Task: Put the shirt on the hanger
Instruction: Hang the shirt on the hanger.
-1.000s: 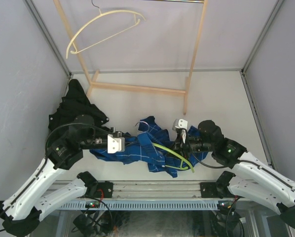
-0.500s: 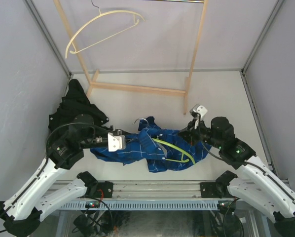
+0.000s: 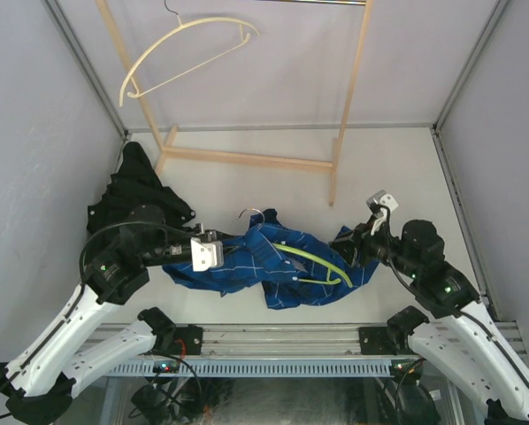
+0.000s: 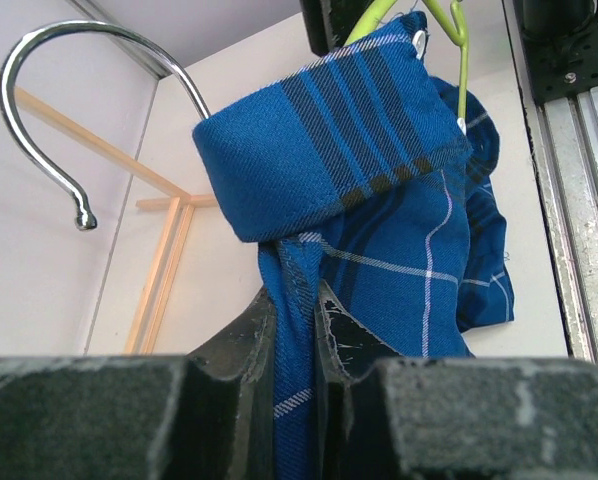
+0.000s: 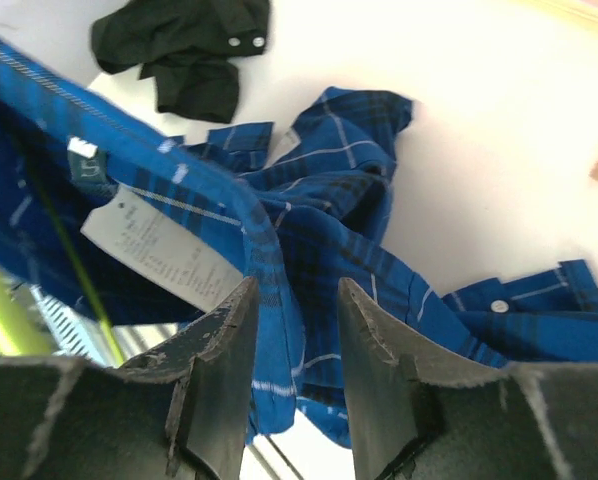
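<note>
— Fingers (image 4: 241, 345) of the left gripper (image 4: 294, 340) are clamped on a fold of the shirt (image 4: 379, 240) just under its collar; those of the right gripper (image 5: 297, 310) stand narrowly apart with the shirt's edge band between them, opening, not pinching it

— And where does the shirt lie?

— Across the near part of the table (image 3: 406, 168), spread between the two grippers; the hanger (image 3: 310, 257) is partly inside it, its green arm showing through the open front and its silver hook (image 3: 250, 212) poking out by the collar

— How will it handle?

— Light, soft and limp, by the look; it will likely sag and bunch wherever it is unheld, and thin cloth could slip from a shallow pinch; the hanger looks thin, stiff and light enough to shift when the cloth is tugged; the best holds are probably the collar and the shoulder seams, so each shoulder can be drawn over a hanger end

— Any containers?

— None in view; only a black garment (image 3: 132, 195) at the left, and a cream hanger (image 3: 185, 44) hanging at the back by a wooden rack (image 3: 247, 159)
</note>
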`<state>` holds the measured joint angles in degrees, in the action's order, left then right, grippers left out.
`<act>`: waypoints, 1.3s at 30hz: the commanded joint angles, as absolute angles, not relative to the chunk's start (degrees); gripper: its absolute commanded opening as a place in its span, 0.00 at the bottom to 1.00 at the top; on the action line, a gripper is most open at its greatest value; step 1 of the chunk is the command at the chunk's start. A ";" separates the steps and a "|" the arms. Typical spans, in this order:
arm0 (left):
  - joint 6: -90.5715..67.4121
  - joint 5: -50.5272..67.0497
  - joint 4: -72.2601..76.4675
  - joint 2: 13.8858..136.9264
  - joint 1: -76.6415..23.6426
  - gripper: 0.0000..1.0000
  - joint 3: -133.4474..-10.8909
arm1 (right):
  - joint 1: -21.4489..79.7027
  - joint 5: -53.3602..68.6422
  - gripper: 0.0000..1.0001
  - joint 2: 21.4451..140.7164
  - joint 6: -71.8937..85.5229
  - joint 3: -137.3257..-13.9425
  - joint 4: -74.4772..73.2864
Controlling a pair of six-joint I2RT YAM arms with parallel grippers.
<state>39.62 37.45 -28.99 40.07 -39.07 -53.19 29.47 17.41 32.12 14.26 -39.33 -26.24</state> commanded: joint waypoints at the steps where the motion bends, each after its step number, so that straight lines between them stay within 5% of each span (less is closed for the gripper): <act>1: 39.20 37.88 -24.34 39.18 -38.67 0.00 -52.96 | 28.24 26.83 0.37 30.61 18.27 -38.85 -27.52; 11: 39.12 38.46 -24.30 39.25 -38.67 0.00 -52.91 | 28.35 34.65 0.41 31.85 25.02 -32.56 -20.55; 28: 39.16 39.37 -24.33 39.53 -38.67 0.00 -53.01 | 27.60 29.01 0.49 38.30 25.58 -32.23 -24.55; 39: 39.11 38.94 -24.33 39.67 -38.72 0.00 -52.93 | 27.27 38.66 0.35 38.11 28.03 -29.70 -18.28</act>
<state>39.62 37.85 -28.77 40.10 -38.98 -53.19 27.55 35.20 39.57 26.59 -29.52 -22.48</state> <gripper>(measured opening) 0.193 0.362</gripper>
